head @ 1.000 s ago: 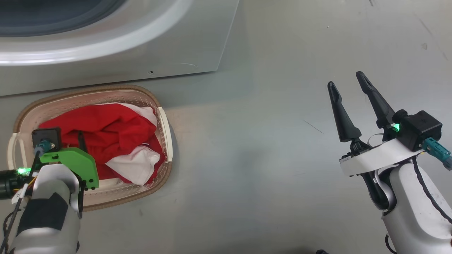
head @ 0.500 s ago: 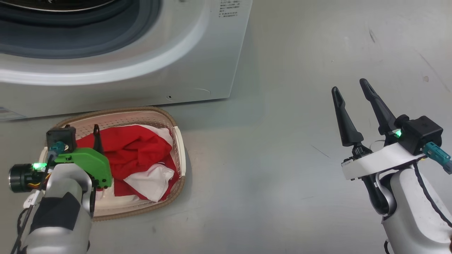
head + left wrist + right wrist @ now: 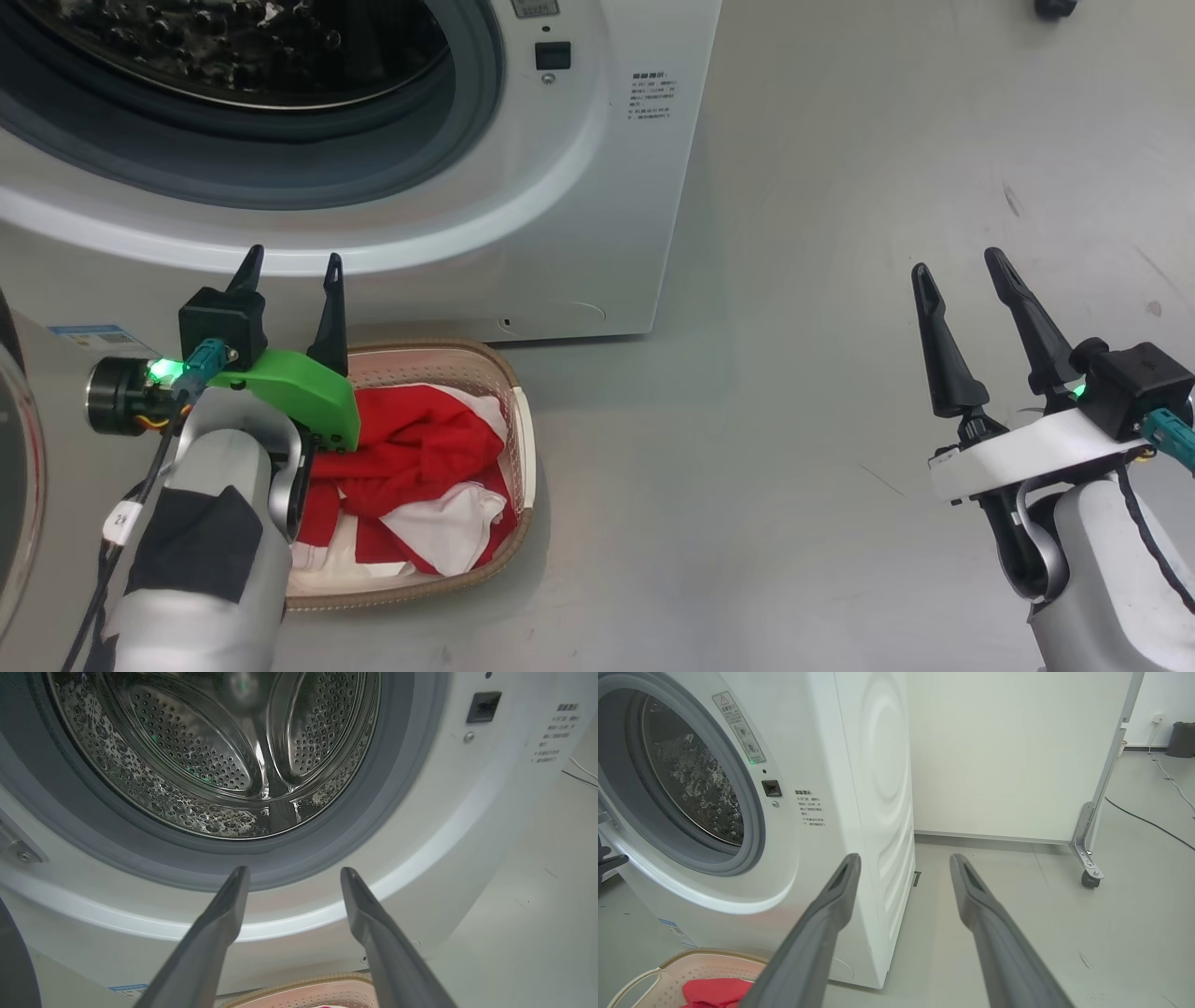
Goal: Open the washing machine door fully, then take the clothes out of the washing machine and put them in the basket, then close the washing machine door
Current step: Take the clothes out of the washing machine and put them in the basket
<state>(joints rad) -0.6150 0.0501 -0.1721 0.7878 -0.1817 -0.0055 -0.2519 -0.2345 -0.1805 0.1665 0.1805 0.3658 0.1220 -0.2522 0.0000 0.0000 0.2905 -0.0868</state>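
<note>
Clothes [image 3: 420, 448]: red and white heap lay in the basket [image 3: 519, 439], on the floor [image 3: 794, 392] just in front of the washer [image 3: 597, 187]
Drum [image 3: 210, 765]: looked bare, so unloading seemed done
Door [image 3: 17, 485]: stood open at the washer's left side, not yet closed
Left claw [image 3: 291, 271]: fingers apart, empty, near the washer's front, below its mouth
Right claw [image 3: 958, 262]: fingers apart, empty, well off the washer's right corner
Risk: the door's swing might clip the left claw or basket, both close in front of the washer; a push on its curved face might slip and leave it ajar
</note>
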